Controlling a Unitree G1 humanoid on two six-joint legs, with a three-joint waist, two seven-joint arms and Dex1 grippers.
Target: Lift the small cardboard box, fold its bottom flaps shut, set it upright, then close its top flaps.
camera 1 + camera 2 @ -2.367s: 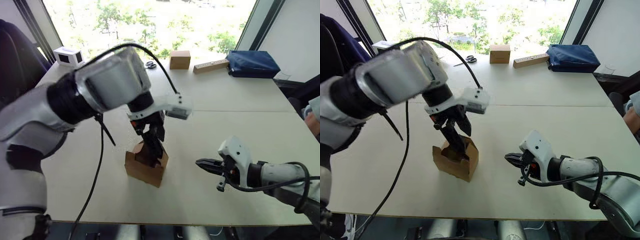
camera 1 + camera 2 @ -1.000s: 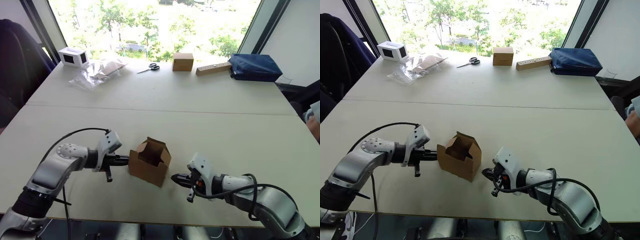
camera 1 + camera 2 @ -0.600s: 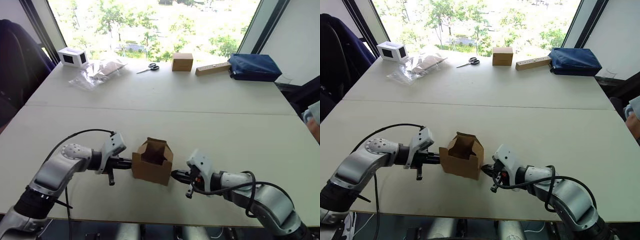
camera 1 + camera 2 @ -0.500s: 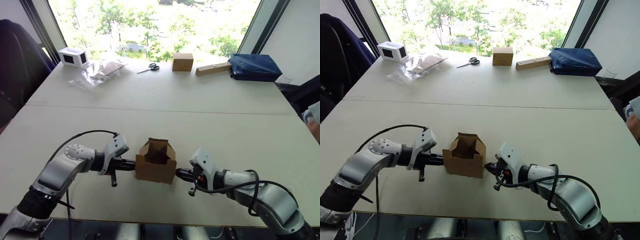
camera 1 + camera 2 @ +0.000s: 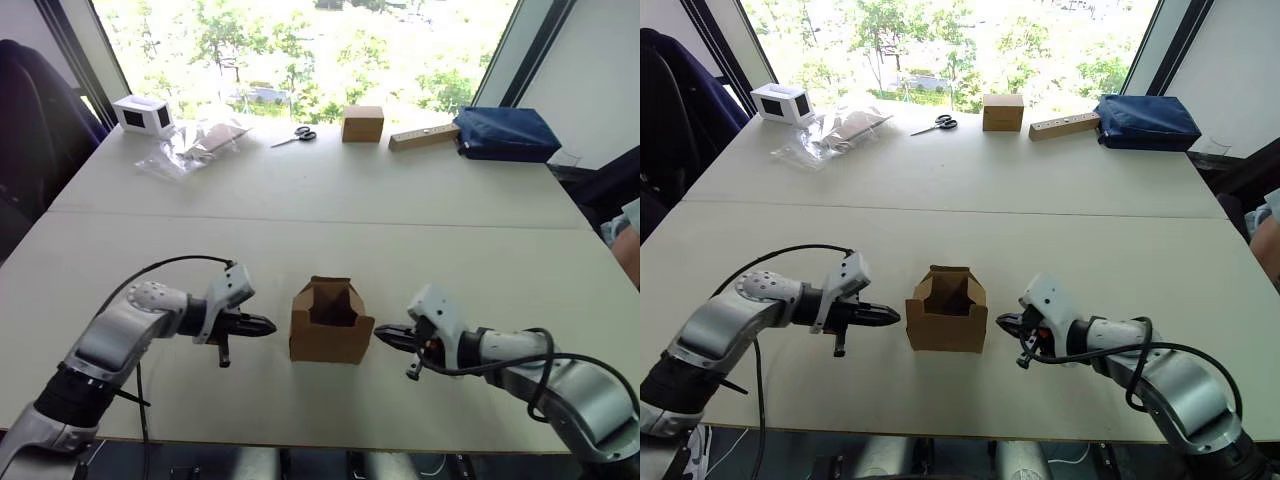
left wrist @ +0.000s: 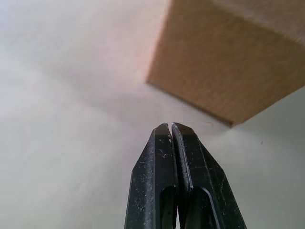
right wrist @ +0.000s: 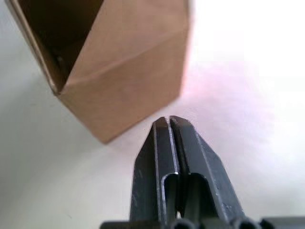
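The small cardboard box [image 5: 332, 322] stands upright near the worktop's [image 5: 400, 230] front edge, top flaps [image 5: 333, 297] open. Left tool [image 5: 268, 325] and right tool [image 5: 381, 334], both closed and empty, flank it without touching.

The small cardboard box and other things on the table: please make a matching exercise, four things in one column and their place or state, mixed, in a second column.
Things:
1. small cardboard box
2. left hand
3. scissors
4. white box with dark window

Place or state:
A. far left corner of the table
B. upright between the two hands, top flaps open
C. shut, beside the box, not touching it
D. far edge, left of the brown cardboard block

Pairs: 1-B, 2-C, 3-D, 4-A
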